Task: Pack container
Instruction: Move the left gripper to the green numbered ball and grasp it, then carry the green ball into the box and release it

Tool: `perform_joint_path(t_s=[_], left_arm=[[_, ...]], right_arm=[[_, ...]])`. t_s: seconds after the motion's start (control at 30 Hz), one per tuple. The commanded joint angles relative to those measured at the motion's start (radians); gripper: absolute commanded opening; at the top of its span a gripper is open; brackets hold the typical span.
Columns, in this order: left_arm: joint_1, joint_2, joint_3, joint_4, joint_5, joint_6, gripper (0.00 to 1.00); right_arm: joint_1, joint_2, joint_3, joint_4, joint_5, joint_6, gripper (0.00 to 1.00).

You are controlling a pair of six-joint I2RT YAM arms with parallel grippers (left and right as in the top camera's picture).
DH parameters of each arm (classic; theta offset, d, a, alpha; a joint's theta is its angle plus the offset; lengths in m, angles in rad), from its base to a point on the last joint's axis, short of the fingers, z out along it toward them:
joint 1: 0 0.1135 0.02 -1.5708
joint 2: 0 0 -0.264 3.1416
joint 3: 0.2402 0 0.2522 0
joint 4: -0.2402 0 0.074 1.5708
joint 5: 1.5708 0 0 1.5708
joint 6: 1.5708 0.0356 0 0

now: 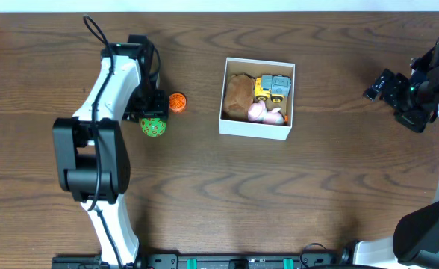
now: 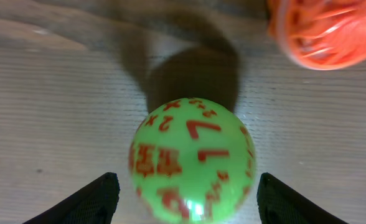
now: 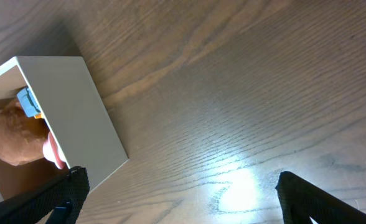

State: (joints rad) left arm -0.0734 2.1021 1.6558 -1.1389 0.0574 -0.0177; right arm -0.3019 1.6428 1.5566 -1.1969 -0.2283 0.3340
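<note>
Overhead and wrist views, read from left to right. At the left, we see the left gripper lowered over a bright green ball printed with red figures. Its two black fingers are spread apart, one on each side of the ball. A gap shows on one side; on the other we cannot tell whether finger and ball touch. On the ball we read a large "7", a "1" beneath it and "2 x" near the top; the remaining red marks are too blurred to read. Just beside the green ball lies an orange lattice ball, apart from it.

Near the middle of the dark wood-grain table stands the container, a square white cardboard box. Inside it we see a brown plush toy, a yellow and grey toy truck and a pink toy, packed close together.

At the far right, well apart from the box, the right gripper hangs over bare table, fingers wide apart and holding nothing.
</note>
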Motion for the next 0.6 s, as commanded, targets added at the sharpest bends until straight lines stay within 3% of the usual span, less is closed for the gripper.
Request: perform_joint_path(t_s=[0.0,0.17,0.4,0.57], left_arm=[[0.002,0.037,-0.016,0.0,0.01,0.018,0.72],[0.002,0.051,-0.016,0.0,0.011,0.017,0.68],[0.002,0.003,-0.003,-0.034,0.011,0.017,0.4],[-0.01,-0.078,0.052,-0.09,0.011,0.017,0.39]], right_arm=[[-0.005,-0.014,0.0,-0.001,0.003,0.017,0.99],[-0.005,-0.014,0.0,-0.001,0.003,0.017,0.99],[-0.005,-0.014,0.0,0.0,0.003,0.018,0.99],[-0.005,-0.014,0.0,0.0,0.003,0.018,0.99]])
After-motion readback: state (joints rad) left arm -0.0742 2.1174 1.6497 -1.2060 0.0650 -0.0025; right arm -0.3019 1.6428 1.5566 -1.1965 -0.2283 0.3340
